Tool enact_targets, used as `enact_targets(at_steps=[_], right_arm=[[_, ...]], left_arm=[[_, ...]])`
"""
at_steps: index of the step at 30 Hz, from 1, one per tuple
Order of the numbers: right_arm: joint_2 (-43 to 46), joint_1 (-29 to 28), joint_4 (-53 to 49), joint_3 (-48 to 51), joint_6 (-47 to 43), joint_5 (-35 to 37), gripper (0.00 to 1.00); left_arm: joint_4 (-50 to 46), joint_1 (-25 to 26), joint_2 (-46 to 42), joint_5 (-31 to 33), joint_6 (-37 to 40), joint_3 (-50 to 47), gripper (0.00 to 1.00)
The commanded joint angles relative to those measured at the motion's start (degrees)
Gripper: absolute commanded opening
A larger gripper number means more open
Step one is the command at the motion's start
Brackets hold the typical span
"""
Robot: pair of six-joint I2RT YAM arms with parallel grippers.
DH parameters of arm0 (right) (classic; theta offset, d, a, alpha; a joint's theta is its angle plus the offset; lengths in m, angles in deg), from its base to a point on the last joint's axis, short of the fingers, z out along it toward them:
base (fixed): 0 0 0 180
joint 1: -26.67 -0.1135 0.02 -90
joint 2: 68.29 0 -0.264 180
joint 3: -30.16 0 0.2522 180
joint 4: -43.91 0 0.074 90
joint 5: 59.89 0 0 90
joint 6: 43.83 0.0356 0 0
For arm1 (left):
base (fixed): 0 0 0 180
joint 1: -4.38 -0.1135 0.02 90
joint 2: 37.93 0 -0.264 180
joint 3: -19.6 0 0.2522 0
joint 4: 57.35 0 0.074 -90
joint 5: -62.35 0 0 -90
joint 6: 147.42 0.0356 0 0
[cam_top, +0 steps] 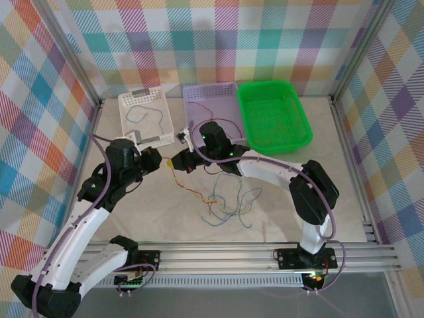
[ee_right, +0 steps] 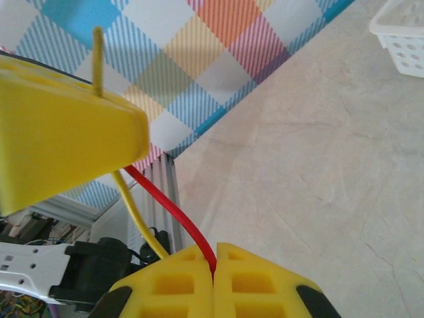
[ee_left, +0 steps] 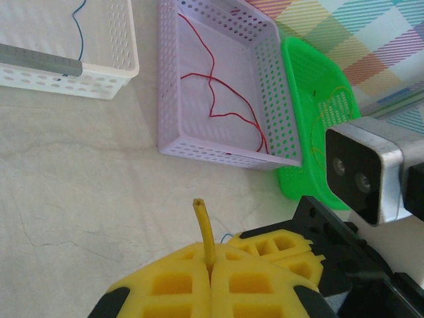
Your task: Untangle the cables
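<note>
My left gripper is shut on a yellow cable, whose cut end pokes up past the pads. Right beside it, almost touching, my right gripper is shut on a red cable. The yellow cable runs down past the right gripper's left finger. In the top view both grippers, left and right, meet above the table, left of its middle. A loose tangle of blue, red and orange cables lies below them. The left gripper's finger fills the upper left of the right wrist view.
Three baskets stand along the back. The white basket holds a blue wire, and the purple basket holds a red wire. The green basket stands at the right. The aluminium rail runs along the near edge.
</note>
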Motion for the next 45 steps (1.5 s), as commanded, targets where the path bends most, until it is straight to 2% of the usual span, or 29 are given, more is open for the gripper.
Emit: enact_targets(at_steps=[1,5,10,15,19,25,31,35,42,45], right_arm=[[3.58,1.28,-3.18,1.3,-2.39,4.25,0.0],[7.94,7.29,-3.54,6.07,0.07,7.31,0.0],[13.26,15.31,-2.96,11.17,2.11,7.04,0.0],[20.28,20.66,-11.67,11.94,-1.93,15.93,0.0],[26.86,28.2,-18.34,13.53,-2.5,23.32,0.0],[35.6,40.1,-25.01,16.26,-1.03,24.7,0.0],[41.97,48.06,-30.99,16.39,-0.43,25.79,0.0],[47.35,51.13,-33.77,16.22,-0.17,28.97,0.0],[51.26,51.52,-35.34,13.31,0.75,27.09,0.0],[51.72,51.52,-38.46,11.56,0.41,33.25,0.0]], left_arm=[[-0.05,0.78,-1.65,0.75,0.8,0.51,0.0],[-2.28,0.78,-3.24,3.18,2.91,0.97,0.0],[-4.79,0.78,-4.59,6.18,6.01,2.91,0.0],[-8.66,0.7,-4.78,13.16,7.46,5.43,0.0],[-10.79,0.52,-5.95,17.73,7.67,6.7,0.0],[-14.29,0.34,-6.91,24.97,8.02,9.12,0.0],[-15.34,0.26,-6.83,26.8,8.13,9.97,0.0],[-15.77,0.21,-6.85,28.3,8.09,9.98,0.0],[-14.56,0.17,-6.45,27.12,7.89,8.67,0.0],[-14.63,0.17,-6.66,28.4,8.11,8.65,0.0]])
